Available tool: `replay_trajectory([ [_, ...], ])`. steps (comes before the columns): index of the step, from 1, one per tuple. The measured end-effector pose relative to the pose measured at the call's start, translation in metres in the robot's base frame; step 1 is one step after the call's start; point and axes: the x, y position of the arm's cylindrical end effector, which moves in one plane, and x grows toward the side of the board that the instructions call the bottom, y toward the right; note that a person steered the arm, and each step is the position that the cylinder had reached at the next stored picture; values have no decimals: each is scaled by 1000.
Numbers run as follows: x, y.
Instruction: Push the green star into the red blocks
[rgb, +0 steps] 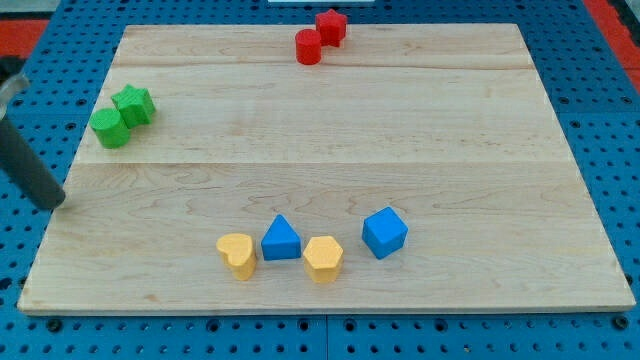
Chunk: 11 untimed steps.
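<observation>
My tip, the lower end of the straight dark rod, sits at the view's left edge, about on the border of the pale wooden board; it has nothing to open or close and touches no block. Whether it rests on the wood or just off it I cannot tell, since the rod is blurred there.

The green star-shaped block lies near the board's upper left corner, up and to the right of my tip and well apart from it. A green cylinder-like block touches the star on its lower left side, between my tip and the star. The two red blocks, a red cylinder and a red angular block, stand touching at the top edge, well to the star's right and slightly above. The push line therefore runs rightward and a little upward, so my tip should come in behind the star's left side. The star has no clear long axis.

Along the bottom sit a yellow heart-like block, blue triangular block, yellow angular block and blue cube.
</observation>
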Motion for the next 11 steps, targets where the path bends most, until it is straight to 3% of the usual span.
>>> replay_trajectory([
  [2,-95,21],
  [4,-140,77],
  [6,-199,87],
  [9,-192,239],
  [11,-115,255],
])
